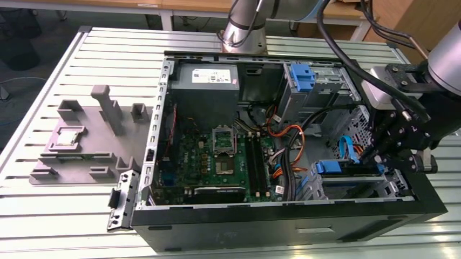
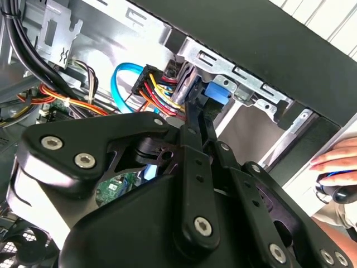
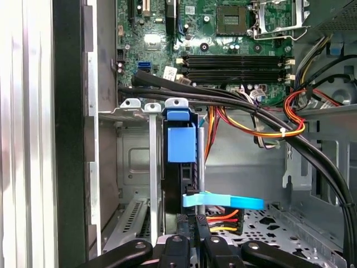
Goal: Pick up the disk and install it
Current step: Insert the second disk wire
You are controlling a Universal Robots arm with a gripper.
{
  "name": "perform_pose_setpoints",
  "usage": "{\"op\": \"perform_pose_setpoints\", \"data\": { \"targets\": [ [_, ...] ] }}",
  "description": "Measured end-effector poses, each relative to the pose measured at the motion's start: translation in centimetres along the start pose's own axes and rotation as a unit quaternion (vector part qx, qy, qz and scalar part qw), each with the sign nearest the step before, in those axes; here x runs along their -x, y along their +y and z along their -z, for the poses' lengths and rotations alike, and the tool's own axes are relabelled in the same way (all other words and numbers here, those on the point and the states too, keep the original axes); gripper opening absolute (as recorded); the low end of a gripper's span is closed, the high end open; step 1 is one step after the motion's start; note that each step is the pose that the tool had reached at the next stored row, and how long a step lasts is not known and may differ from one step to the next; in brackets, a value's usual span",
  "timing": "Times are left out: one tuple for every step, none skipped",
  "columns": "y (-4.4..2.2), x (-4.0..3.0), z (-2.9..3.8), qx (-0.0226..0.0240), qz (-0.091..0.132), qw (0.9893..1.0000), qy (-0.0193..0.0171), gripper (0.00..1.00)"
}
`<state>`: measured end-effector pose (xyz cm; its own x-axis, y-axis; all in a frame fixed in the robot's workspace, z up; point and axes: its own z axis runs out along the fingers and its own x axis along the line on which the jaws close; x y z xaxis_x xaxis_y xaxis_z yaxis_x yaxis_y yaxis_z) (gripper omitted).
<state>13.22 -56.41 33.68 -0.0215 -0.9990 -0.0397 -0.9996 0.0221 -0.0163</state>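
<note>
The pincer (image 1: 380,156) hung at the exterior view's right, lowered into the drive bay (image 1: 360,186) at the near corner of the open computer case (image 1: 288,226), which lay on the slatted table (image 1: 86,216). In the first wrist view the disk (image 3: 181,167) stood on edge in that bay, its blue carrier (image 3: 182,144) facing the camera and a thin grey slot rail (image 3: 153,167) just beside it. The two fingers (image 3: 196,229) were drawn close together around the disk's near edge, and in the second wrist view they (image 2: 192,120) ran as two narrow bars, nearly touching, up to the blue carrier (image 2: 215,92). So the pincer was almost closed and had hold of the disk (how firmly could not be judged).

The pick-up looked finished; the step in hand appeared to be the install, with the disk already partly down between the bay walls. Seating it would call for a straight push along the slot, kept square so the carrier did not bind against the rail. The bundle of red, yellow and orange wires (image 3: 262,125) and the blue flat cable (image 3: 223,201) lay close to the bay and might snag.

A person's hand (image 2: 334,164) rested outside the case wall in the second wrist view, well clear of the bay. The motherboard (image 1: 216,156) lay deeper in the case, apart from the work.
</note>
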Motion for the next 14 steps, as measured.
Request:
{"op": "perform_pose_setpoints", "data": {
  "targets": [
    [0.01, 0.02, -0.02, -0.0002, 0.0, 1.0, 0.0, 0.16],
    [0.03, 0.04, -0.04, -0.0003, 0.0, 1.0, 0.0, 0.16],
    [0.04, 0.07, -0.05, -0.0004, 0.0, 1.0, 0.0, 0.16],
    [0.06, 0.11, -0.06, -0.0004, 0.0, 1.0, 0.0001, 0.16],
    [0.07, 0.16, -0.09, -0.0005, 0.0, 1.0, 0.0, 0.16],
    [0.07, 0.21, -0.11, -0.0006, 0.0, 1.0, -0.0001, 0.16],
    [0.07, 0.24, -0.12, -0.0006, 0.0, 1.0, -0.0001, 0.16],
    [0.08, 0.23, -0.13, -0.0005, 0.0, 1.0, -0.0001, 0.16],
    [0.07, 0.23, -0.14, -0.0005, 0.0, 1.0, 0.0001, 0.16],
    [0.07, 0.23, -0.14, -0.0006, 0.0, 1.0, 0.0003, 0.16],
    [0.07, 0.24, -0.15, -0.0006, 0.0, 1.0, 0.0006, 0.16],
    [0.07, 0.24, -0.16, -0.0006, 0.0, 1.0, 0.0011, 0.16],
    [0.07, 0.23, -0.15, -0.0006, -0.001, 1.0, 0.0015, 0.16],
    [0.07, 0.22, -0.14, -0.0006, -0.001, 1.0, 0.0017, 0.16]
  ]
}}
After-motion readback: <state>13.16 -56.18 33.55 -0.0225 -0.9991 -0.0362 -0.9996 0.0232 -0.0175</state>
